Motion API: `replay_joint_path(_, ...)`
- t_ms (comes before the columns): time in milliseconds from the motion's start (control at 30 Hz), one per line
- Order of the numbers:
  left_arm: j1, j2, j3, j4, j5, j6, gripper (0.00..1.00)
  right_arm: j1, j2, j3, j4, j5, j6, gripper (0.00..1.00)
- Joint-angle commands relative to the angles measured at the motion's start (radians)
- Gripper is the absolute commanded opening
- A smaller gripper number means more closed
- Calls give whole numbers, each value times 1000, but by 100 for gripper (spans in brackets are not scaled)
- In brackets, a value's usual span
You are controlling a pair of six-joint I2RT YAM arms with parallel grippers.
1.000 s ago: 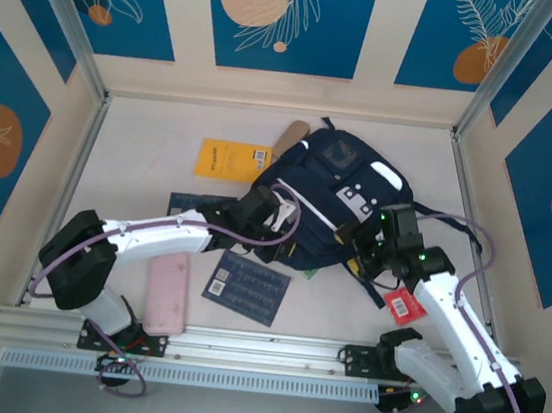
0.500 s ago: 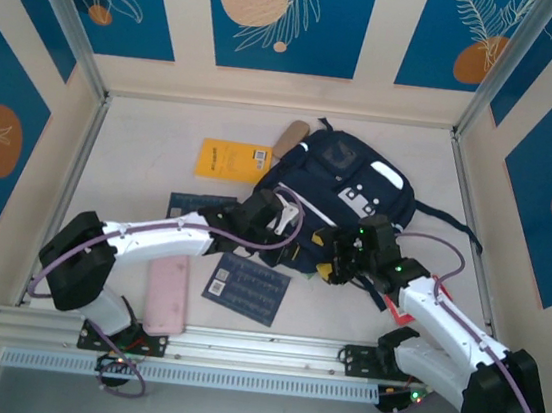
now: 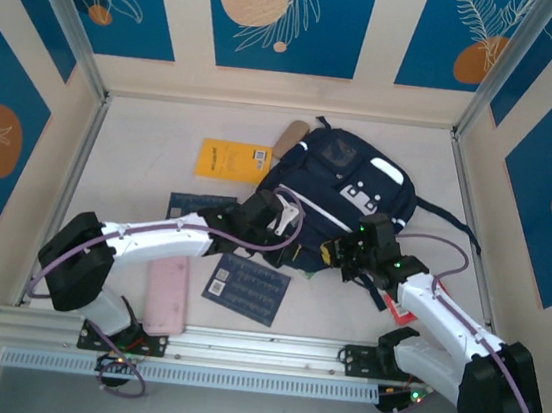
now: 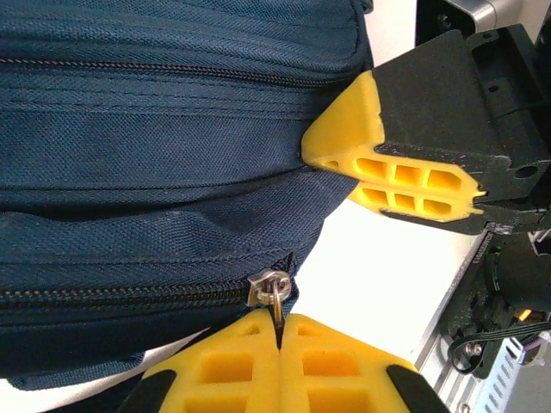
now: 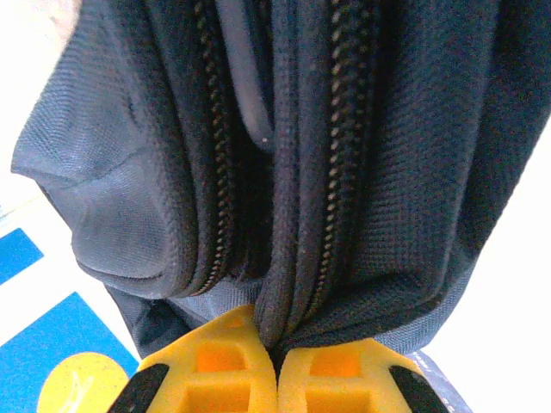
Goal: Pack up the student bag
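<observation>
1. The student bag (image 3: 319, 182) is seen as dark navy woven fabric with white stripes and several zip lines.
2. Its metal zip pull (image 4: 272, 288) is pinched between the closed yellow fingers of the left gripper (image 4: 280, 325); the bag lies just ahead of them.
3. A zipped fold of the bag's near edge is clamped by the right gripper (image 5: 275, 348), with the bag directly in front.

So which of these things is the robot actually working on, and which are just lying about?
In the job: student bag, zipper pull, left gripper, right gripper.
Lying about, untouched: yellow book, pink case, dark blue booklet, tan object.
</observation>
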Motion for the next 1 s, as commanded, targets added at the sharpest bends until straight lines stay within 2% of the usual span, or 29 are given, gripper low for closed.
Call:
replay_joint_path(0, -11, -44, 9, -19, -19, 51, 0, -10, -26, 22, -65, 81, -45, 0)
replay_joint_path(133, -10, -41, 4, -36, -48, 78, 0, -10, -47, 16, -85, 93, -58, 0)
replay_joint_path(333, -25, 6, 3, 31, 17, 74, 0, -7, -36, 4, -46, 63, -44, 0)
replay_joint_path(833, -44, 113, 75, -6, -105, 120, 0, 51, -7, -8, 9, 74, 17, 0)
replay_joint_path(967, -45, 124, 79, -9, -119, 120, 6, 61, 1, -5, 14, 80, 20, 0)
